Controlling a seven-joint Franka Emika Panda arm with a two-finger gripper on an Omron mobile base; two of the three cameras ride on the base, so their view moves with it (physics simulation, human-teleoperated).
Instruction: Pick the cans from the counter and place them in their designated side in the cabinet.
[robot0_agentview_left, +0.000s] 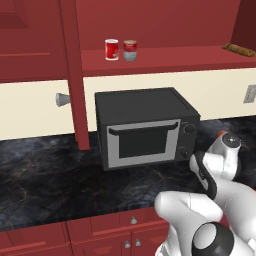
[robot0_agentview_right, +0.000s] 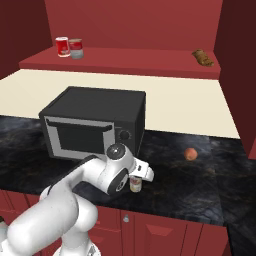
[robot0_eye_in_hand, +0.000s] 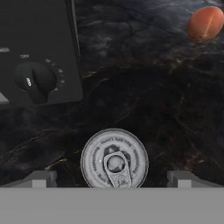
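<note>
Gripper (robot0_eye_in_hand: 113, 179) hangs straight over a can (robot0_eye_in_hand: 114, 160) on the counter (robot0_eye_in_hand: 153, 100), near its front edge and just off the microwave's (robot0_agentview_right: 95, 122) knob corner; the jaws are spread wide, one tip on each side of the lid, not pinching anything yet. In the right base view that can (robot0_agentview_right: 135, 184) peeks out under the wrist, yellowish label, upright. Up on the cabinet (robot0_agentview_left: 165, 57) shelf, toward its left end, a red-over-grey can (robot0_agentview_left: 130, 50) stands beside an all-red one (robot0_agentview_left: 111, 49), so I'd judge one can is already placed and this one is left: grasp, lift, shelve. A peach-like fruit (robot0_eye_in_hand: 204, 22) sits farther back on the counter. Writing: the lid carries ringed lettering, too blurred to read; the tiny word by the microwave knob (robot0_eye_in_hand: 34, 79) reads OFF.
</note>
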